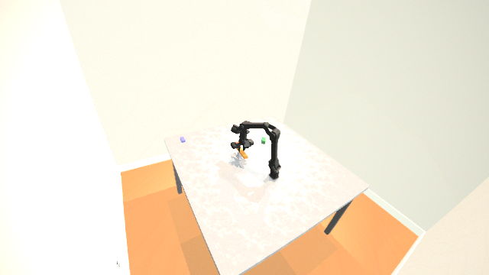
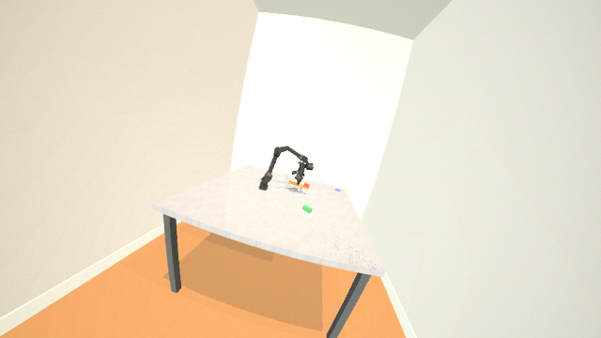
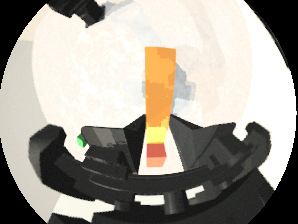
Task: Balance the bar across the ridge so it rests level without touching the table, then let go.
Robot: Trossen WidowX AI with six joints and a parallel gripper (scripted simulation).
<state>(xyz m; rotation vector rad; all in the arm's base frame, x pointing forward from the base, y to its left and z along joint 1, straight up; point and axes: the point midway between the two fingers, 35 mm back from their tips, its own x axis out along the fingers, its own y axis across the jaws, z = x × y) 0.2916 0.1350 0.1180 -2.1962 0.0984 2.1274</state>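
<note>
The black parallel-jaw gripper [image 3: 157, 163] is leaving the near end of the long orange bar [image 3: 160, 99] visible in the wrist view, between its clamped fingers. In the top view, gripper and bar are appearing too small to show the grip or any ridge below. The small green block [image 3: 80, 140] is peeking out, mostly hidden behind the gripper body.
</note>
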